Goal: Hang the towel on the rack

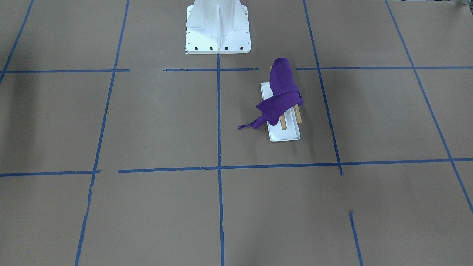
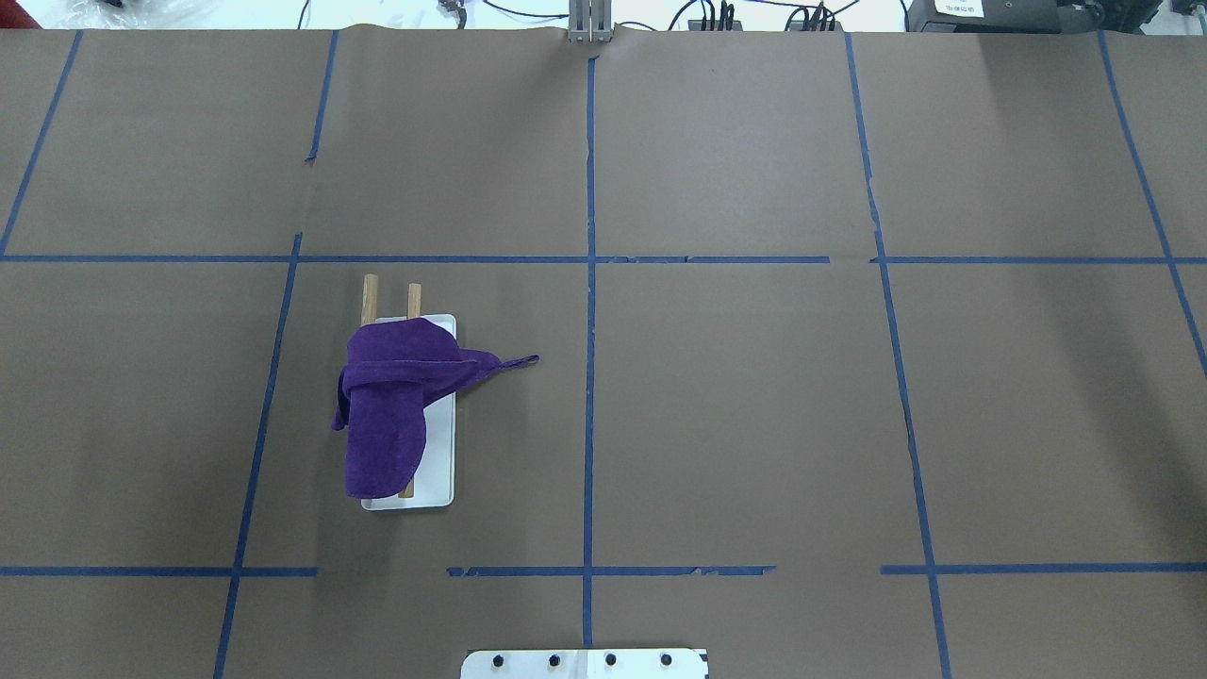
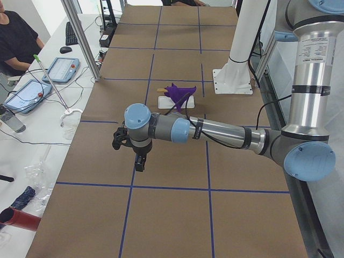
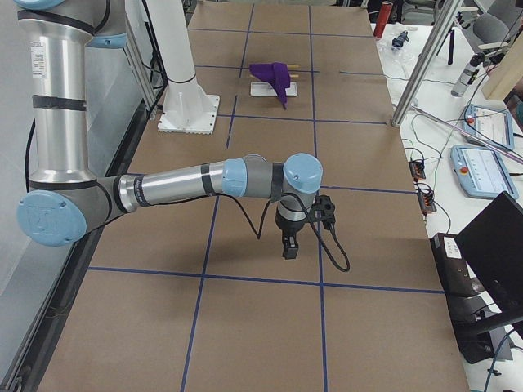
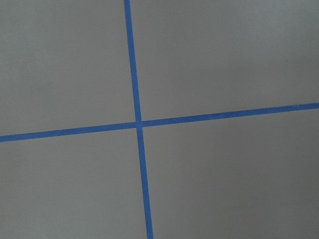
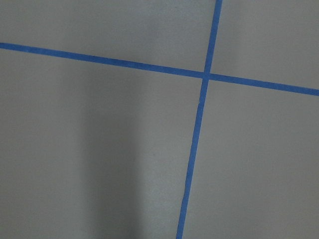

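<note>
Purple towel (image 2: 387, 405) lies bunched over the bars of the rack (image 2: 441, 462), one corner trailing onto the surface (image 2: 754, 424); left pincer (image 3: 139, 161) and right pincer (image 4: 289, 245) hang well away, their spread impossible to tell, so any tidying should lift, not drag.

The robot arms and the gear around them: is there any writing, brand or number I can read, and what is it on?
No text here is readable.
Left arm's sticker: print too small to read.
Right arm's sticker: print too small to read.
White label, top right of the overhead view: blurred.
</note>
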